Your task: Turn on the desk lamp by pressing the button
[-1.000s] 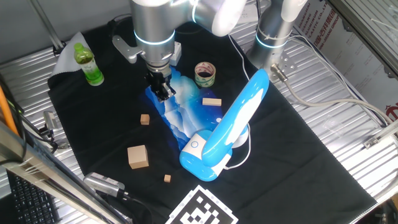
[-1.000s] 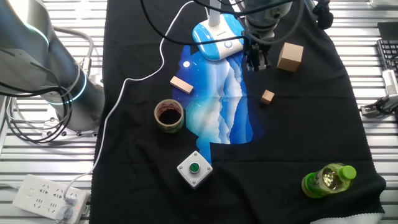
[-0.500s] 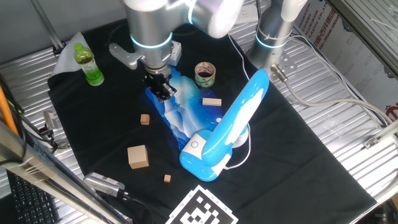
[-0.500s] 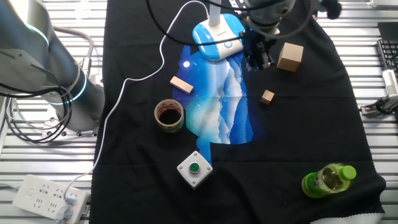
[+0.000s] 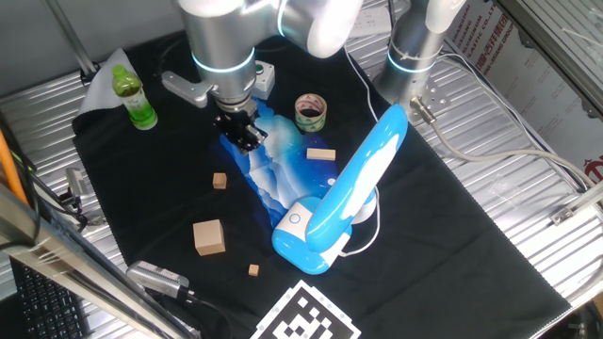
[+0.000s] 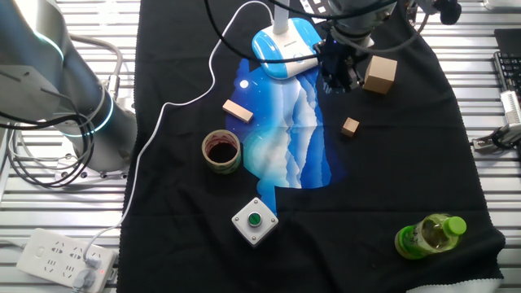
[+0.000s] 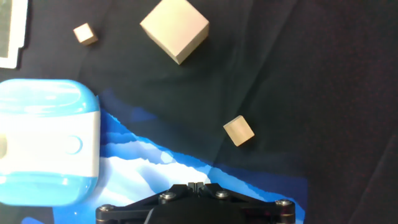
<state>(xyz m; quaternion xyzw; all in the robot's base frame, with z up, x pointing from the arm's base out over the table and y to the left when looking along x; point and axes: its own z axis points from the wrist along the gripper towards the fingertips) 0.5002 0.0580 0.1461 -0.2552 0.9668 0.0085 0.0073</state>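
Button (image 5: 295, 219) is sitting on the near end of the desk lamp (image 5: 341, 191), on its rounded blue base, and nothing is touching it yet. In the hand view the button (image 7: 73, 145) is showing at the far left, well off the fingers' line. The gripper (image 5: 242, 137) is hanging over the blue-white patterned sheet (image 5: 273, 169), well apart from the base, and the hand view shows its fingertips meeting, so the claw is closed on nothing. Judging from this, the arm is needing to carry the closed tips across until the disc is centred beneath them, then press straight down, gently, so the light base is not sliding. Small wooden cubes (image 5: 220, 180) are lying beside the path.
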